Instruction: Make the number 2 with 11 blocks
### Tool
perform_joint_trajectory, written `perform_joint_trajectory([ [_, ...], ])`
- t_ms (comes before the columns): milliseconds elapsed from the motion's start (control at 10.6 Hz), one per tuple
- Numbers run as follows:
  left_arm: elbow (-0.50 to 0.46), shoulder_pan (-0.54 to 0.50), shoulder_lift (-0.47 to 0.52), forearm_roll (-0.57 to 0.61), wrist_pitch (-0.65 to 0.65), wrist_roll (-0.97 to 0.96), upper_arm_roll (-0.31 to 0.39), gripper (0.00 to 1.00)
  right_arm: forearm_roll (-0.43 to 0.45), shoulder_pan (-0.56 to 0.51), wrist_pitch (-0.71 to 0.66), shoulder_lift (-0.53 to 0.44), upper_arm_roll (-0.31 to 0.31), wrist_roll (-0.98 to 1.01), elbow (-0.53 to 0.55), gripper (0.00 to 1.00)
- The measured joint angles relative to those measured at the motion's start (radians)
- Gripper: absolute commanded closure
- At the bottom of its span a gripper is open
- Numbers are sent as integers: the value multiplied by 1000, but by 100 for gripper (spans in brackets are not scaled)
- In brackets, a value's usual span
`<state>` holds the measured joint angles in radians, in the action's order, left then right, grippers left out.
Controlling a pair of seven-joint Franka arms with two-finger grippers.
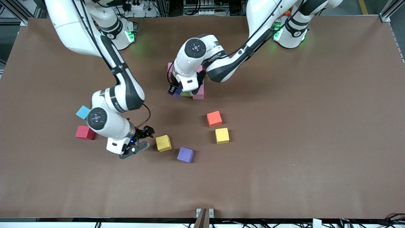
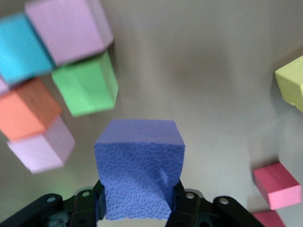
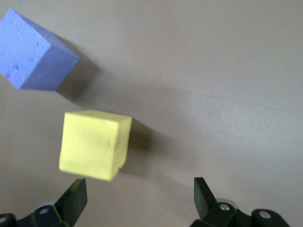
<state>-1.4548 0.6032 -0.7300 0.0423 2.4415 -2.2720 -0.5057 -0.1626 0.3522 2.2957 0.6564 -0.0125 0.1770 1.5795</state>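
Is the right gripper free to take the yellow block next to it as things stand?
Probably yes. The right gripper is open, well above and to the side of the yellow block, which stands alone with bare table around it; the purple block sits apart. It looks slightly off-centre in the right wrist view.

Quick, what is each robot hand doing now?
Left gripper: shut on a purple foam cube.
Right gripper: open, holding nothing, beside a yellow foam cube.

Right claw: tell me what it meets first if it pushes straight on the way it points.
Probably the yellow block, just ahead of the open right claw, though it sits off toward one finger.
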Motion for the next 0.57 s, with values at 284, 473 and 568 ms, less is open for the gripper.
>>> perform_joint_trajectory([
  [284, 36, 59, -56, 0, 101, -242, 43, 100, 0, 38, 52, 43, 1, -86, -23, 0],
  [473, 52, 155, -79, 0, 122, -381, 142, 100, 0, 37, 53, 64, 0, -104, -52, 0],
  [568, 54, 187, -87, 0, 126, -423, 163, 100, 0, 38, 59, 73, 0, -115, -62, 0],
])
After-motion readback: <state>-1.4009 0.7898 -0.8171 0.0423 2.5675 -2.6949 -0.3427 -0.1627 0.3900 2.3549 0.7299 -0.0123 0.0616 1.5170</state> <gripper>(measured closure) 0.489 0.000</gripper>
